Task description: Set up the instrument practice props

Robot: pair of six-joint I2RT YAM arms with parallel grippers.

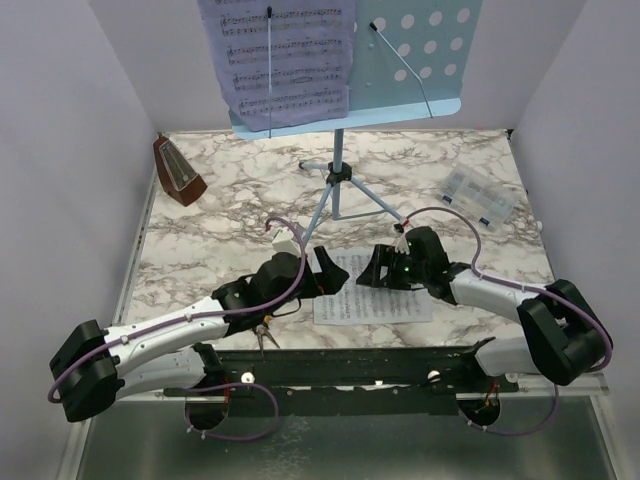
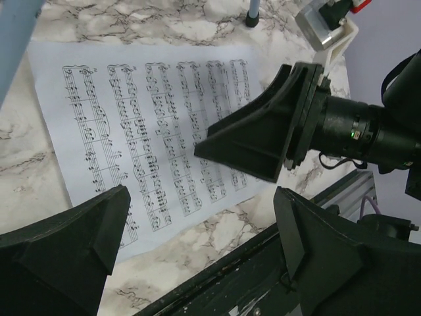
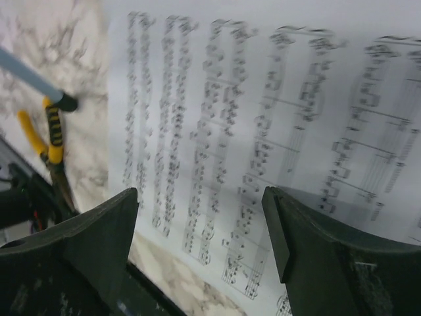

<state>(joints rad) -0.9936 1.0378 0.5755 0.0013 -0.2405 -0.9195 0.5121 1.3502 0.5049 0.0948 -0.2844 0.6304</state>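
marble-look surface (image 1: pixel 240 190), little brown metronome (image 1: pixel 179 172) standing at the far left, light blue music stand (image 1: pixel 338 180) with tripod feet planted mid-back, clear plastic box (image 1: pixel 478 194) far right, sheet of music (image 1: pixel 365 300) flat near the front, yellow-handled pliers (image 3: pixel 52 135) near its left edge

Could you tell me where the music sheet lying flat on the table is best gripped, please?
Likely a near corner of the sheet, coming in low from the front edge: it lies flat on the marble table, so its middle offers nothing to pinch.
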